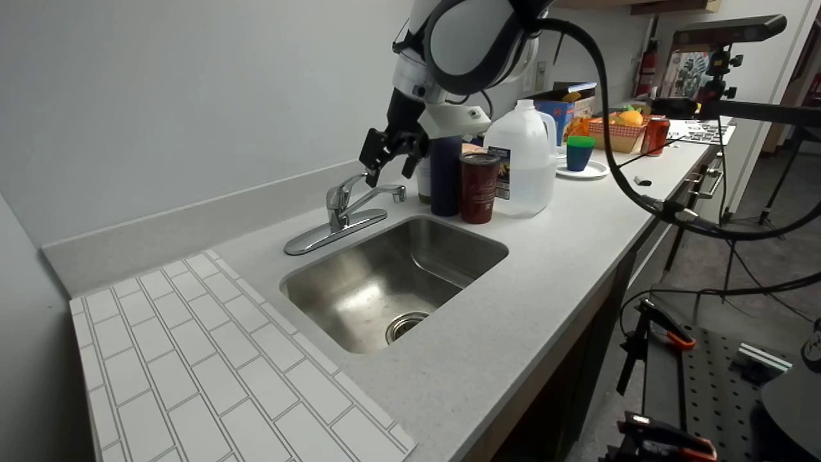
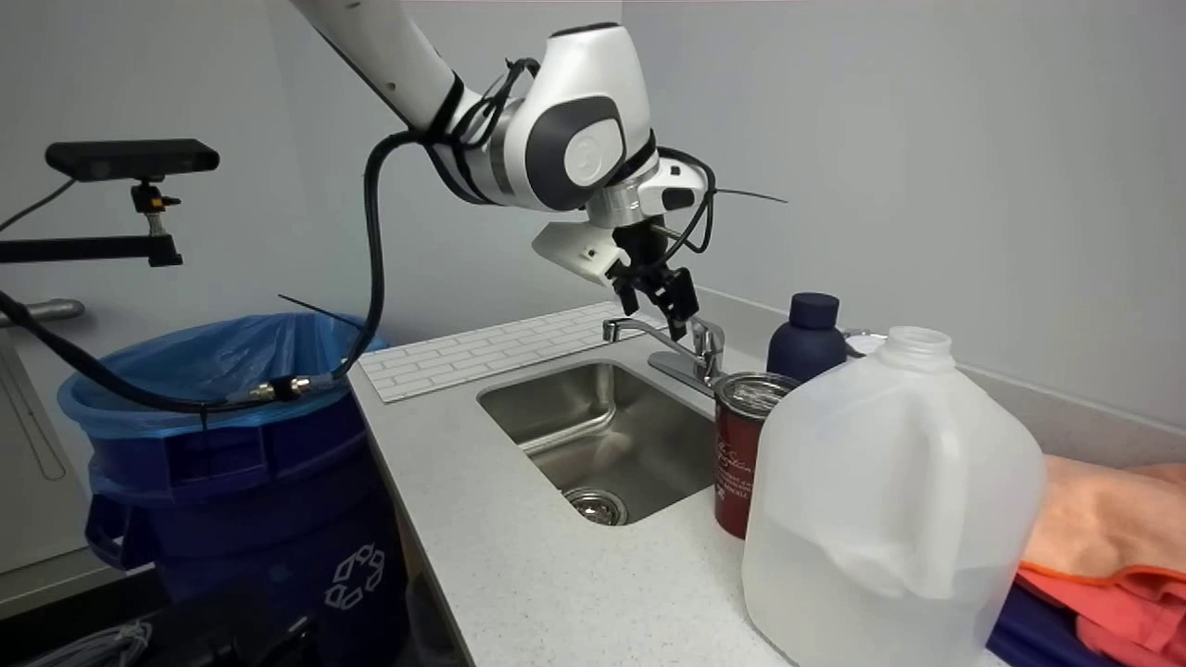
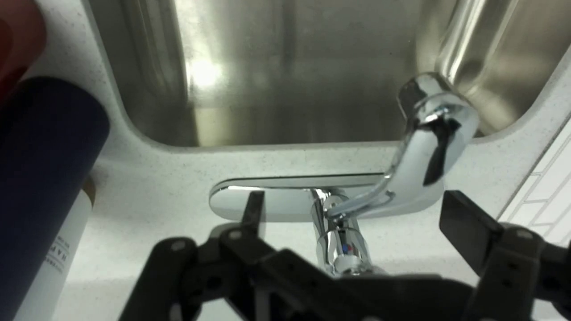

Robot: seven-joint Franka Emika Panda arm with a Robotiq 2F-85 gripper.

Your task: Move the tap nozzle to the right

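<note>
The black two-fingered pincer (image 3: 354, 209), spread wide, hangs above the slim, shiny chrome tap nozzle (image 3: 415, 164) near a rectangular steel sink basin (image 1: 365, 301).

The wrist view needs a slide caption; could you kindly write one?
Open gripper at the chrome faucet, with the tap nozzle angled out toward the steel sink.

The tap nozzle (image 3: 417, 158) (slim, shiny chrome) slants out over the sink (image 3: 303, 89), tip bent downward.
</note>
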